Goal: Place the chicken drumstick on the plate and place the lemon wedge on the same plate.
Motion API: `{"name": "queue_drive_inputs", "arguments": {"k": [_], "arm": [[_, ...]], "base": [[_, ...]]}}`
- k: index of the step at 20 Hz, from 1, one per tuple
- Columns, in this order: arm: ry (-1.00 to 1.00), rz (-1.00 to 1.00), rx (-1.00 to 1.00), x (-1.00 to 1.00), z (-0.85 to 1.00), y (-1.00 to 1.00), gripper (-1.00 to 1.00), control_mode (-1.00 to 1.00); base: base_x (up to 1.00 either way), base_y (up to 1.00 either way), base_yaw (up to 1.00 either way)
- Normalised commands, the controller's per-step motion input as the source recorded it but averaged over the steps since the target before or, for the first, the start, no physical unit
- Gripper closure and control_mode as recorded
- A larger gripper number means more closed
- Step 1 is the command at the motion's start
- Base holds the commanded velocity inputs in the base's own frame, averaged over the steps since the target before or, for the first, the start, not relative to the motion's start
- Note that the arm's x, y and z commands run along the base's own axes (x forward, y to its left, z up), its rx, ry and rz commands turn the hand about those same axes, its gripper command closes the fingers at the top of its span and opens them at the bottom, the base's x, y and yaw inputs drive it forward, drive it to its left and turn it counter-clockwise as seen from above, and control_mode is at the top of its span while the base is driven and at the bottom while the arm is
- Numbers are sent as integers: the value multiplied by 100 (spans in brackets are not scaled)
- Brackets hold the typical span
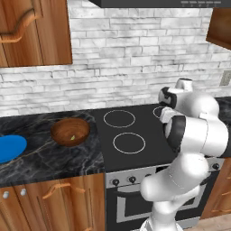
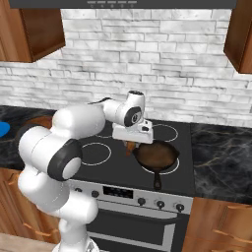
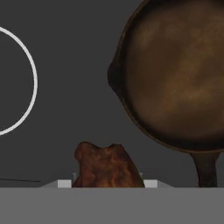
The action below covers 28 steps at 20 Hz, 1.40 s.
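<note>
gripper | i read it clamped on the chicken drumstick, above the stove beside the skillet; fingertips hidden | plate cut off at left counter edge | lemon wedge a faint speck in the wooden bowl

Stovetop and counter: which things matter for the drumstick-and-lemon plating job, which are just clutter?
Job:
- drumstick, held in the jaws above the stove
- plate, on the counter
- lemon wedge, in the wooden bowl

Lying about:
- skillet, empty, on a burner
</note>
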Motion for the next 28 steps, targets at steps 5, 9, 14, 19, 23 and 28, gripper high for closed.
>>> {"name": "queue_drive_inputs", "arguments": {"k": [5, 9, 14, 19, 23, 28], "arm": [[0, -6, 0, -25, 1, 33, 100, -100], [0, -1, 0, -4, 0, 11, 100, -100], [0, 0, 0, 0, 0, 0, 100, 100], [0, 0, 0, 0, 0, 0, 100, 100], [0, 0, 0, 0, 0, 0, 100, 100], [0, 0, 0, 0, 0, 0, 100, 100]], "base": [[0, 0, 0], [0, 0, 0], [-11, 0, 0], [-47, 12, 1], [-18, 59, 0], [-1, 85, 0]]}}
